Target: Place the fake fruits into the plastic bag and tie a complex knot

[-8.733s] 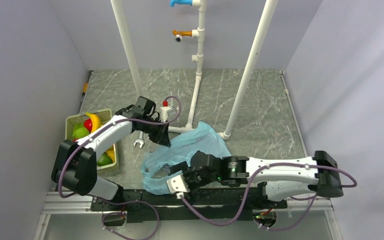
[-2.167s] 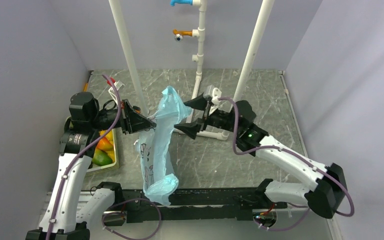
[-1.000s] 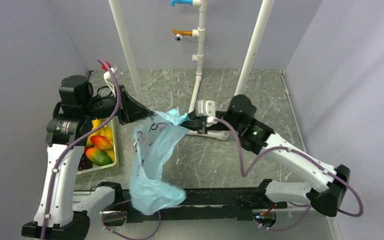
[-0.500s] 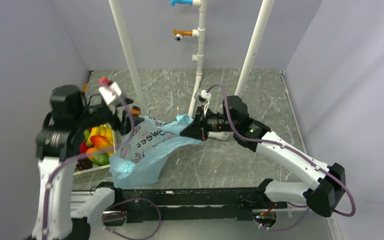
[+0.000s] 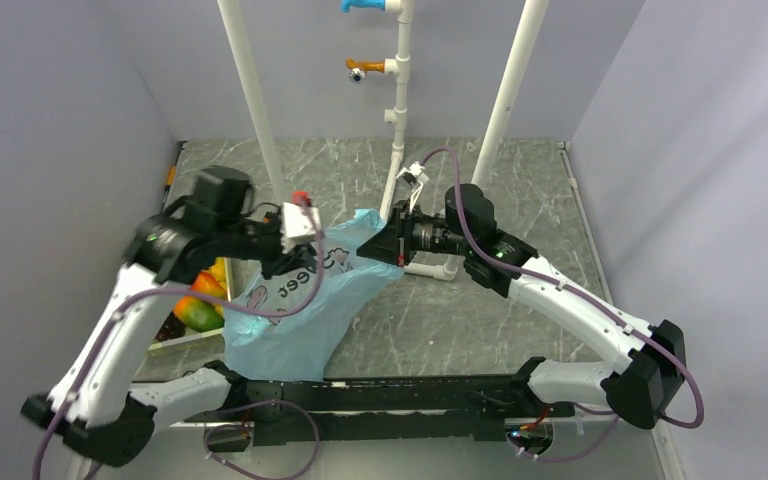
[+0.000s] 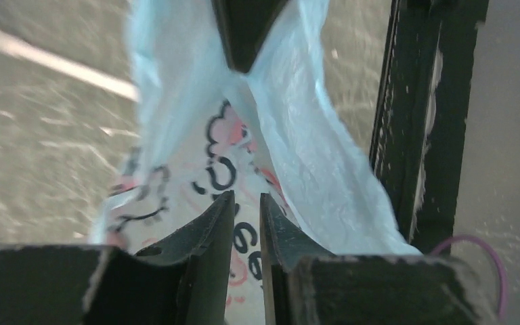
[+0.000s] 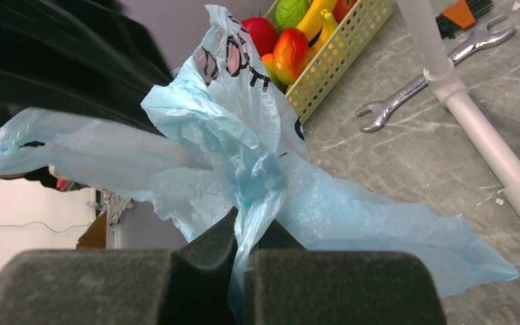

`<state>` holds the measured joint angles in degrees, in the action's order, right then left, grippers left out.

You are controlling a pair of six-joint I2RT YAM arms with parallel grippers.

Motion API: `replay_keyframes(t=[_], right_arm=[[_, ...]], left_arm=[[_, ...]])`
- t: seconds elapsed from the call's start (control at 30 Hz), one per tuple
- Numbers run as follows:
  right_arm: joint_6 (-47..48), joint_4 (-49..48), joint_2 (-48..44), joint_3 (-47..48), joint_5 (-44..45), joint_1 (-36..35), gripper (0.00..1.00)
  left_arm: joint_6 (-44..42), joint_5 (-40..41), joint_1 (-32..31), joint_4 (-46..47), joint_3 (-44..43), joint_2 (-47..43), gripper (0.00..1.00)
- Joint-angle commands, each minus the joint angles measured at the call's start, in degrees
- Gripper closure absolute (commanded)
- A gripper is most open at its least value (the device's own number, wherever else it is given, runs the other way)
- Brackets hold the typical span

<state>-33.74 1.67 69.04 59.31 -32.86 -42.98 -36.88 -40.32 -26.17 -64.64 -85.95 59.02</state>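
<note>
R gripper [image 7: 242, 233] clamped tight on the bunched top of bag [image 7: 237, 142]. Bag [image 5: 300, 320] slopes from it down-left to near edge of table [image 5: 530, 220]. L gripper [image 6: 247, 203] almost closed, thin slit left, just over bag's printed side; can't tell if touching. Fruits [image 7: 291, 40] in basket [image 7: 342, 61], left of bag.

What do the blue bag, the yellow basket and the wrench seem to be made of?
Plastic bag: thin translucent plastic film, crinkled and slightly glossy.
Basket: probably rigid plastic with a matt finish; its walls are perforated in even rows.
Wrench: probably metal, silver and shiny with bright highlights.
</note>
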Motion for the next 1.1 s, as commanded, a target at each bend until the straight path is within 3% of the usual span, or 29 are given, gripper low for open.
replay_keyframes(t=[0.0, 0.1, 0.17, 0.23, 0.3, 0.33, 0.43, 0.57, 0.7, 0.8, 0.93, 1.07], right_arm=[[-1.6, -1.93, -1.82, 1.52, 2.53, 0.79, 1.0], [-2.89, -3.06, -1.4, 0.95, 2.58, 2.76, 1.0], [-3.29, -3.67, -0.93, 0.27, 3.66, 4.02, 1.0], [-3.84, -5.4, -0.49, -1.1, 4.55, 5.09, 1.0], [-4.25, -7.24, 0.03, -2.07, 4.91, 6.08, 1.0], [-4.25, -7.73, 0.19, -2.24, 4.91, 6.52, 1.0], [-3.44, -8.04, 0.44, -2.16, 5.3, 7.83, 1.0], [-2.62, -8.45, 0.74, -1.86, 5.14, 9.1, 1.0], [0.62, -5.58, 0.5, -0.71, 4.19, 7.97, 1.0], [3.93, -2.56, -0.11, -0.69, 5.39, 5.64, 1.0], [6.1, -0.57, -0.8, -0.85, 7.77, 3.45, 1.0], [8.48, 1.74, -1.47, -0.3, 12.63, 3.8, 1.0]], left_arm=[[-1.59, 11.43, -8.72, -3.78, 7.09, 2.52, 0.74], [-1.74, 10.99, -15.49, -3.15, 16.41, 1.13, 0.69], [-4.48, 8.83, -18.39, -3.41, 20.94, -1.02, 0.6], [-5.87, 9.7, -23.64, -2.55, 25.31, -3.86, 0.4], [-6.36, 11.85, -27.91, -0.87, 30.41, -6.09, 0.04], [-7.3, 13.07, -29.04, -0.13, 33.28, -6.79, 0.01], [-10.02, 18.43, -31.66, 1.24, 40.23, -7.97, 0.01], [-9.02, 33.47, -32.13, 6.61, 43.31, -9.08, 0.01], [-4.64, 24.82, -21.37, 8.4, 29.04, -7.52, 0.01], [-0.12, 24.46, -19.83, 7.73, 18.3, -2.7, 0.01], [9.1, 26.51, -19.23, 13.0, 11.83, 0.0, 0.01], [19.13, 14.73, -5.97, 19.88, 8.79, -3.79, 0.01]])
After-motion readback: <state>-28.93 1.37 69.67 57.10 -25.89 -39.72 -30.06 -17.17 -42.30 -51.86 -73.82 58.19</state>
